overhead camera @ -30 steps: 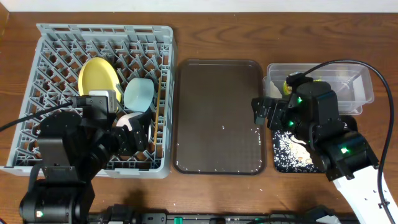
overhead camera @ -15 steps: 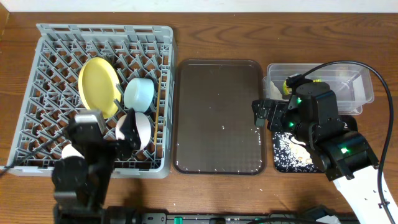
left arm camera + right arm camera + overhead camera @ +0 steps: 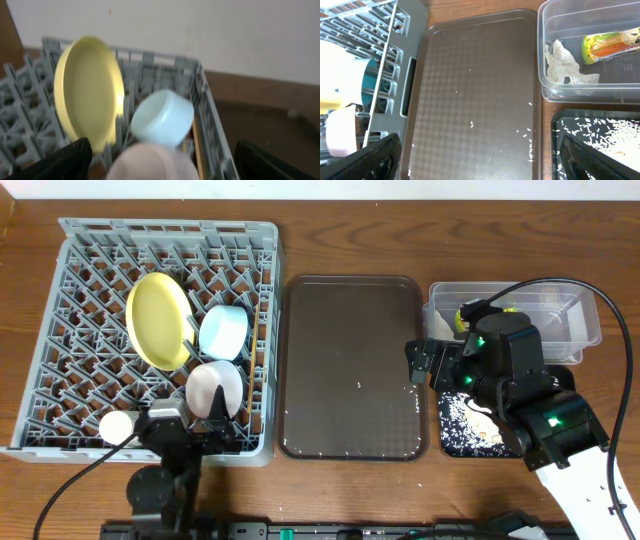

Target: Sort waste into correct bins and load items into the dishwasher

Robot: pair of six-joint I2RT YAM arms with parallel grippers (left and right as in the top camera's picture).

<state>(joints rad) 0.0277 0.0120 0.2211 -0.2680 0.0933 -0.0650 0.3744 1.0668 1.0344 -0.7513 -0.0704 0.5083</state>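
The grey dish rack [image 3: 170,228] holds the upright yellow plate [image 3: 158,320], the light blue bowl [image 3: 224,332], the white-pink bowl [image 3: 215,388] and the small white cup [image 3: 118,426]. A thin wooden chopstick [image 3: 251,365] lies along its right side. My left gripper [image 3: 195,430] is open and empty at the rack's front edge, just short of the white-pink bowl [image 3: 152,162]. My right gripper [image 3: 425,362] is open and empty over the brown tray's right edge. The clear tub [image 3: 590,330] holds the wrapper [image 3: 612,45] and the tissue [image 3: 562,62]. The black tray [image 3: 452,442] holds rice scraps [image 3: 620,132].
The dark brown serving tray [image 3: 350,370] lies between the rack and the bins, with a few stray grains [image 3: 530,147] near its right edge. My right arm covers part of the black tray. Bare wooden table runs along the back.
My left arm has pulled back from over the rack to its front edge, leaving the white-pink bowl in the rack. The right arm has not moved.
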